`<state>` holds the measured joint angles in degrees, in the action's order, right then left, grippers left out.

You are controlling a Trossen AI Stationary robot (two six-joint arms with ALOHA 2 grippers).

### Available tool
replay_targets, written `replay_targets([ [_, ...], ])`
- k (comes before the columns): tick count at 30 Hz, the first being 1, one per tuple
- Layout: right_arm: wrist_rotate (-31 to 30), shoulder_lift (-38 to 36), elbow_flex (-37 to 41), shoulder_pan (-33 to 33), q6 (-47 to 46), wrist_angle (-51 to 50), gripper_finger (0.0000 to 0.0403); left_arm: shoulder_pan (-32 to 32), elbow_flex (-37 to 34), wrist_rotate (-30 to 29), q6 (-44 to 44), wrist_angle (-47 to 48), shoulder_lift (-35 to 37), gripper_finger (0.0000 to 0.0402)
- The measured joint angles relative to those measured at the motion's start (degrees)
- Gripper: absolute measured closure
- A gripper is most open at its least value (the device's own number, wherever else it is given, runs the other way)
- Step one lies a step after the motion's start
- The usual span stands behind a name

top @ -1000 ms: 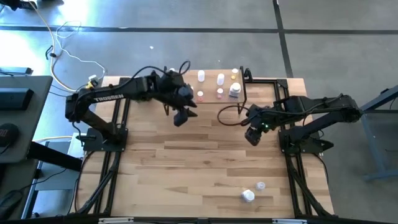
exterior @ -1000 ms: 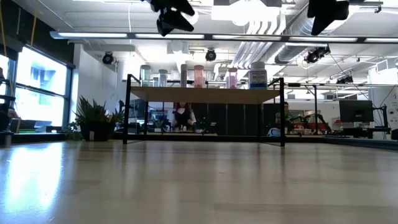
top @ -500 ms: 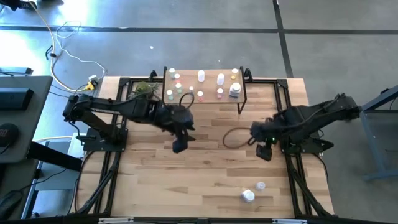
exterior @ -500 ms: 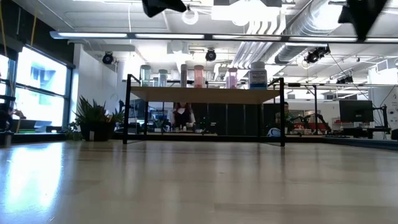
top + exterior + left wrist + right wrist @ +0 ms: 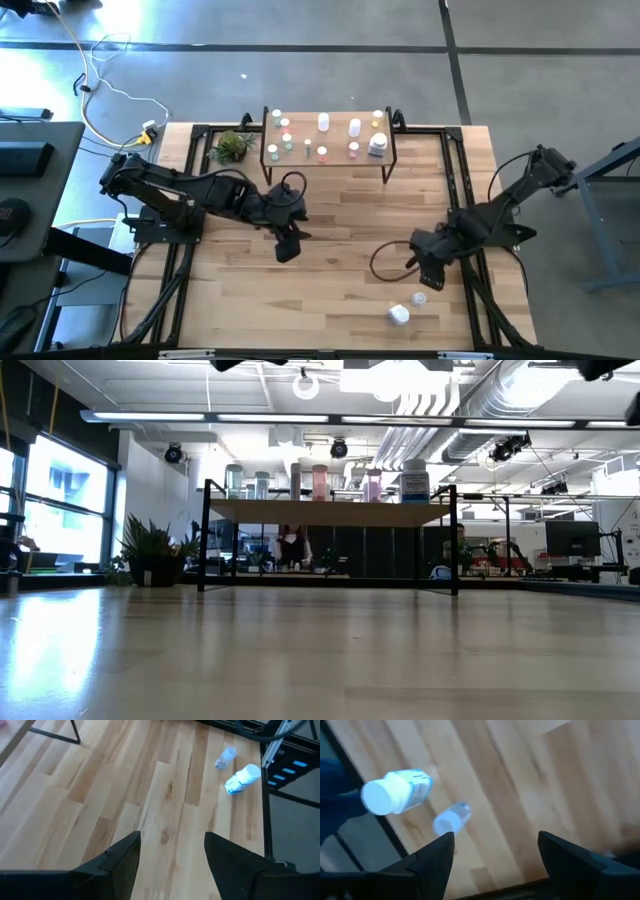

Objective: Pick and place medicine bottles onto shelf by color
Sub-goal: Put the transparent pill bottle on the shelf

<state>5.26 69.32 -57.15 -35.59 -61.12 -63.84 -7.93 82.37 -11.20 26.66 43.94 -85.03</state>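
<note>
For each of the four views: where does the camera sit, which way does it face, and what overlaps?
High: overhead, looking straight down; both arms, left tool, right tool, shelf.
Low: tabletop height, facing the shelf; arm parts at top edge.
Left wrist: down past open fingers at the table.
Right wrist: down past open fingers.
Shared: both wrists and high view show the large bottle and small bottle.

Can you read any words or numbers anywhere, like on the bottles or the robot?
None can be read.
The big white bottle standing on the table has a blue label, but its print is too blurred.
The large bottle on the shelf also has a blue label, too small to read.
</note>
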Motion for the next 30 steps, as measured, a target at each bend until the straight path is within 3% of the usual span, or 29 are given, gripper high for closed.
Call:
replay_targets([
  [15,-6.32,0.11,3.65,-14.10,-15.75,13.20,0.0126,-0.10,0.00,-0.18,1.85,-1.73,0.00,0.0190],
  [30,-11.08,0.13,3.57,-21.76,-31.95,24.88,0.0126,-0.08,0.00,-2.73,1.68,-1.81,-0.02,0.0190],
])
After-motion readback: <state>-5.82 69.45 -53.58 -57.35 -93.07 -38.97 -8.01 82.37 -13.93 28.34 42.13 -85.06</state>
